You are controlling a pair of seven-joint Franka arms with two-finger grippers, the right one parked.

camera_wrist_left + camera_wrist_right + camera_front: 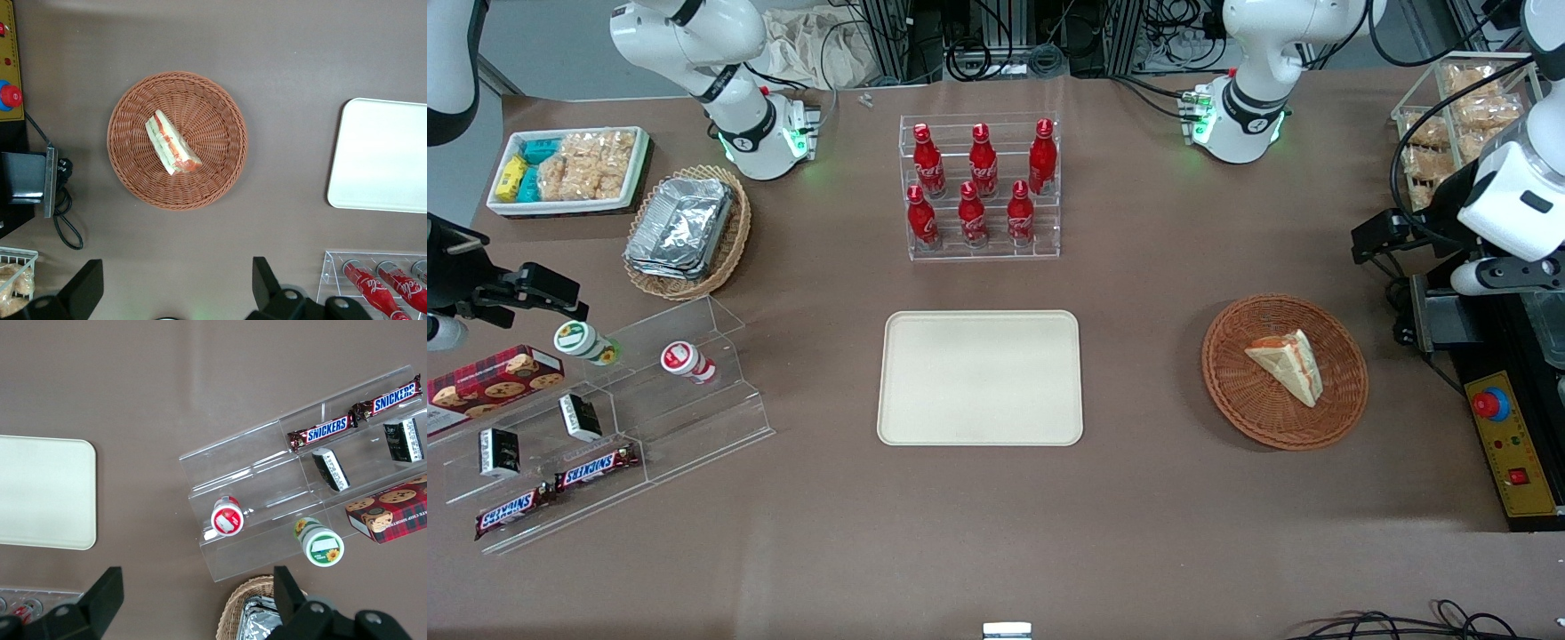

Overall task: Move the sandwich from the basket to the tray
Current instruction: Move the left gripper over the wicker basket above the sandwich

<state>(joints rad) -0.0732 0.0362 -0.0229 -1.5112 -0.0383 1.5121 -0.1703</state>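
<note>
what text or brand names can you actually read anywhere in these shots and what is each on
"SNICKERS": on each of the two chocolate bars on the clear acrylic rack.
Red bottles: white script "Coca-Cola" logo.
Cookie box, two round tubs, dark packets: print unreadable.
Yellow control box: no legible label.
Sandwich, basket, tray: no text.
The gripper hangs open above the table beside the basket, unmarked.

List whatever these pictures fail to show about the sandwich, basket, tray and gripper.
- Tray: cut off by the left wrist view's edge.
- Sandwich: underside hidden against the basket.
- Gripper: open above the table near the basket; its body lies outside the left wrist view.
</note>
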